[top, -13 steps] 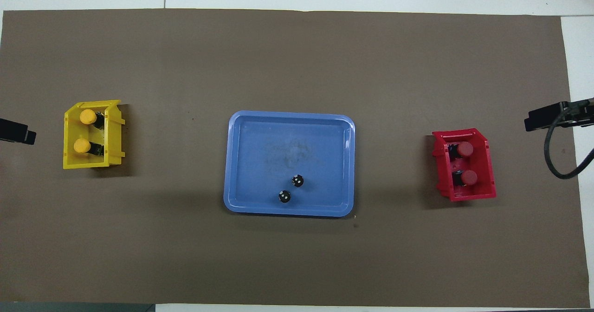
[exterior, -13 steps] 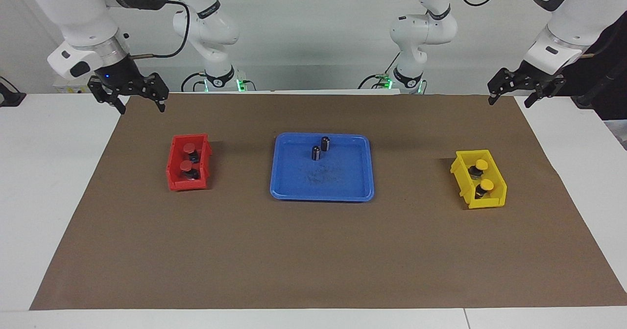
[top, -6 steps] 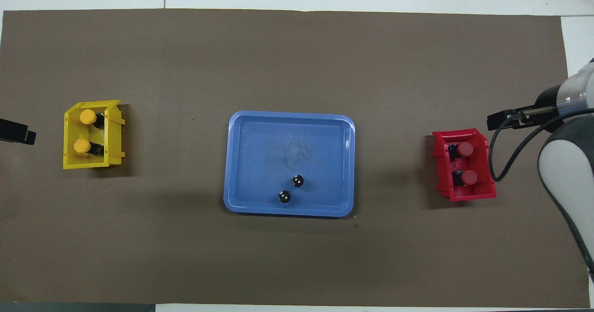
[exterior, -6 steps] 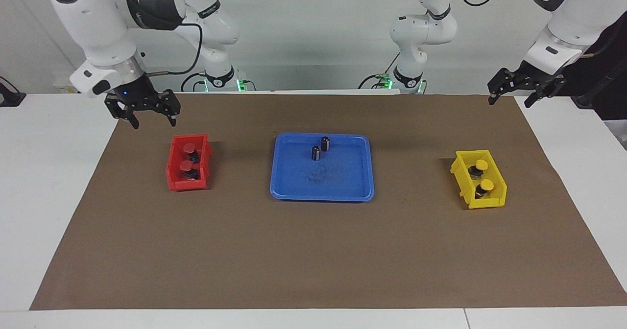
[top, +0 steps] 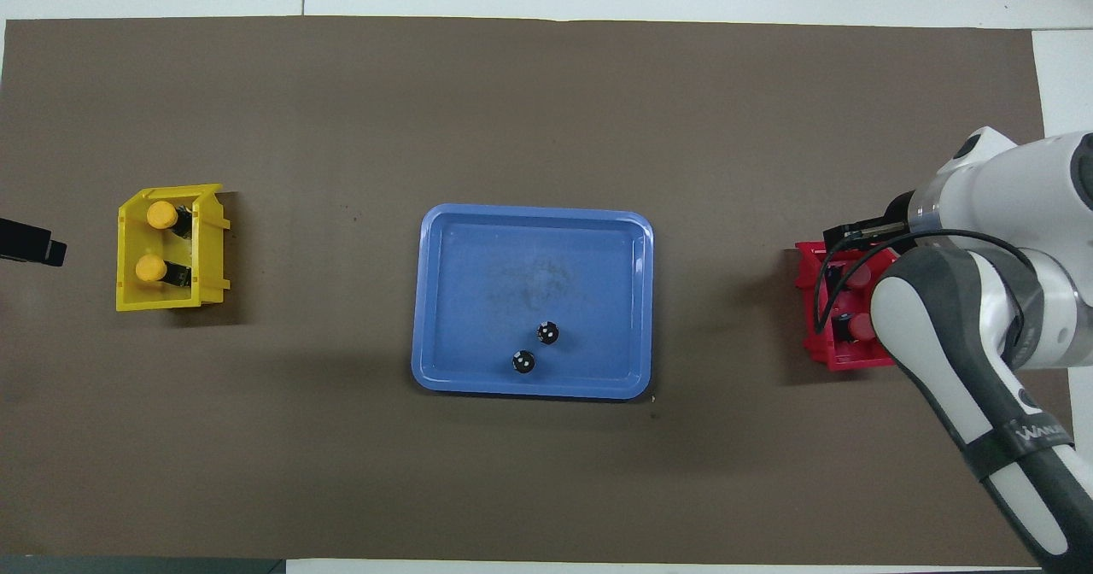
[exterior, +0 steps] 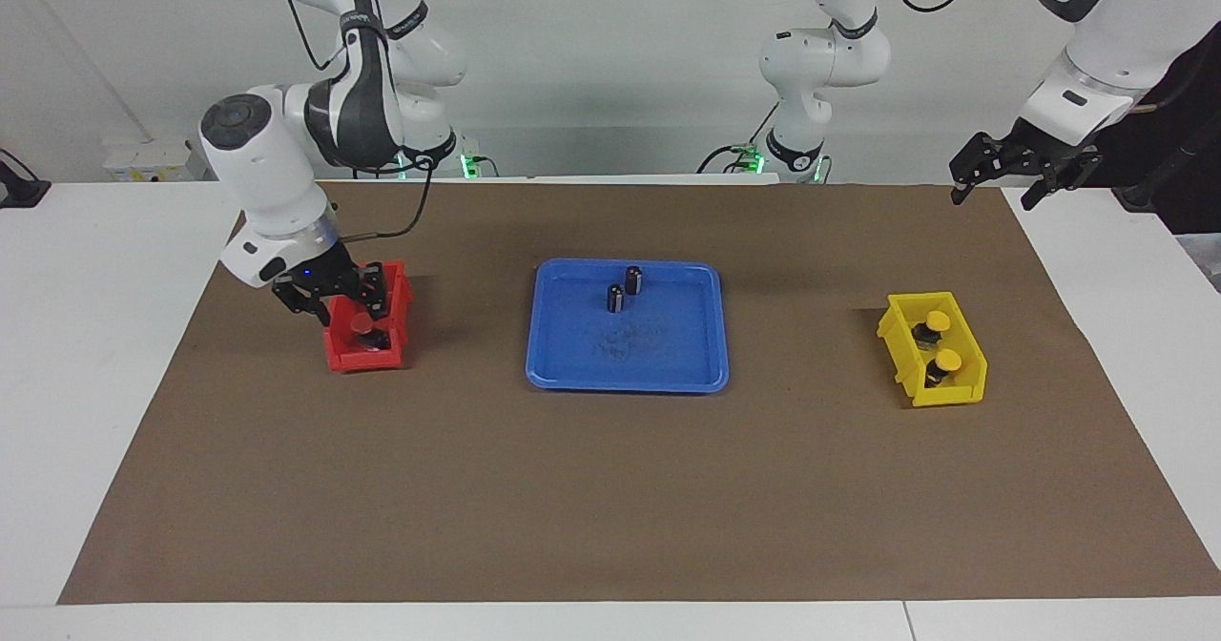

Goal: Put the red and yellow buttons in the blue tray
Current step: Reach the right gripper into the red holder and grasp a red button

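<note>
Two red buttons lie in the small red bin (exterior: pixel 361 361) at the right arm's end of the table. Both red caps show in part; my right gripper (exterior: pixel 345 305) has come down toward the bin. Two yellow buttons (exterior: pixel 939 321) (exterior: pixel 947 361) lie in the yellow bin (exterior: pixel 930 395) at the left arm's end. The blue tray (exterior: pixel 658 360) sits mid-table between the bins. My left gripper (exterior: pixel 992 200) waits open in the air over the mat's side edge, level with the yellow bin.
Two dark cylinders (exterior: pixel 633 279) (exterior: pixel 615 298) stand in the tray's half nearer to the robots. A brown mat (exterior: pixel 610 488) covers the table. From overhead, the right arm (top: pixel 965 343) covers much of the red bin (top: pixel 841 359).
My right arm has swung in from the mat's side edge and dropped toward the red bin, its jaws narrowing on the way. The left arm has not moved.
</note>
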Motion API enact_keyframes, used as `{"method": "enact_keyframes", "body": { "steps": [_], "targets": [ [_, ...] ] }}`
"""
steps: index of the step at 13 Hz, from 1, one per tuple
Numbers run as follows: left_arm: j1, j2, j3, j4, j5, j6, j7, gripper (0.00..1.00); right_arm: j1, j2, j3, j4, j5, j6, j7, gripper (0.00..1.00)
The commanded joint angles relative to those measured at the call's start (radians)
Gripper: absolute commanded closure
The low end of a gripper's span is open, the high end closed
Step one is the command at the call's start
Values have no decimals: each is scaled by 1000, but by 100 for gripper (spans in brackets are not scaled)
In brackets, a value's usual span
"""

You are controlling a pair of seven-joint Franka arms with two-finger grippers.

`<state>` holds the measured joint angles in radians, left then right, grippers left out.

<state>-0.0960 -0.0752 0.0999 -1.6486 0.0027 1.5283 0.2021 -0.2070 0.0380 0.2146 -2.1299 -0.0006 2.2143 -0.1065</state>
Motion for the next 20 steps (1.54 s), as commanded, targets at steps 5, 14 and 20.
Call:
{"method": "enact_keyframes", "body": {
  "steps": [5, 14, 20],
  "targets": [
    [2, -21, 0, -17, 13, -13, 0, 0, -25, -33, 0, -113, 24, 97, 4, 36],
    [48, -38, 1, -48, 17, -30, -10, 0, -43, -53, 0, -194, 24, 156, -19, 38],
    [38, -37, -5, -48, 17, -23, -12, 0, -45, -59, -1, -200, 22, 145, -47, 73]
  ]
}}
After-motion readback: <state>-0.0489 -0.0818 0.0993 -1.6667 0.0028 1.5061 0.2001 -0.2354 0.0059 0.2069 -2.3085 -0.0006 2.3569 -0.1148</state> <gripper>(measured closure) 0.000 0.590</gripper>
